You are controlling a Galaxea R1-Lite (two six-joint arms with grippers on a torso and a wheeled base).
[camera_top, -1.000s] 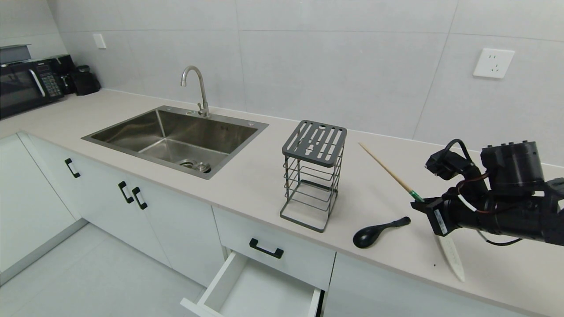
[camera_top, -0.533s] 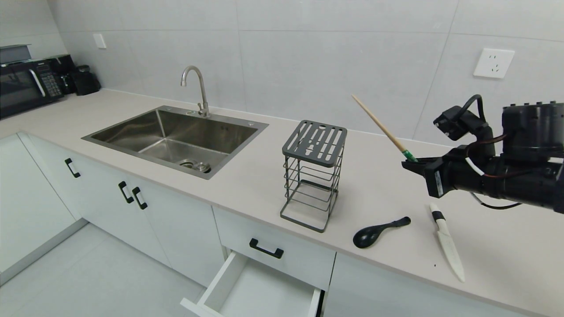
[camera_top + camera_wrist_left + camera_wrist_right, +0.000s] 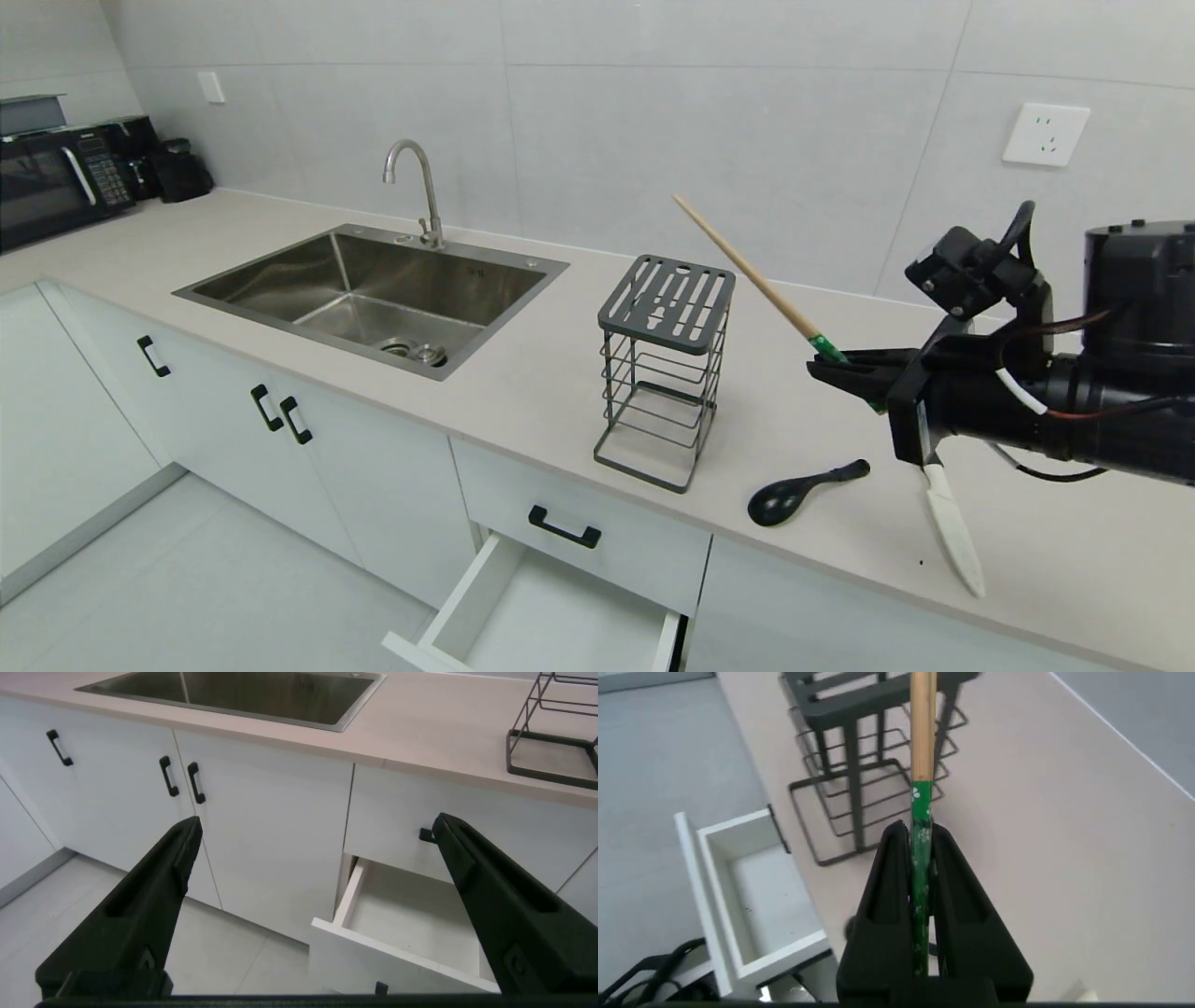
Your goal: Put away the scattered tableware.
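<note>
My right gripper (image 3: 840, 366) is shut on the green end of a long wooden chopstick (image 3: 747, 273), held in the air to the right of the dark wire rack (image 3: 665, 364). The stick slants up and left, its tip above the rack's slotted top. In the right wrist view the chopstick (image 3: 922, 775) runs from between the fingers (image 3: 894, 873) toward the rack (image 3: 852, 756). A black spoon (image 3: 803, 489) and a white knife (image 3: 950, 523) lie on the counter below the arm. My left gripper (image 3: 313, 905) hangs open in front of the cabinets.
A steel sink (image 3: 373, 294) with a tap (image 3: 415, 187) sits left of the rack. A drawer (image 3: 551, 616) stands open below the counter edge, also seen as the drawer (image 3: 411, 933) from the left wrist. A microwave (image 3: 56, 177) is at the far left. A wall socket (image 3: 1046, 133) is behind the right arm.
My right gripper has lifted the chopstick higher and carried it left toward the rack. The knife, hidden partly by the arm, lies where it was; the spoon has not moved.
</note>
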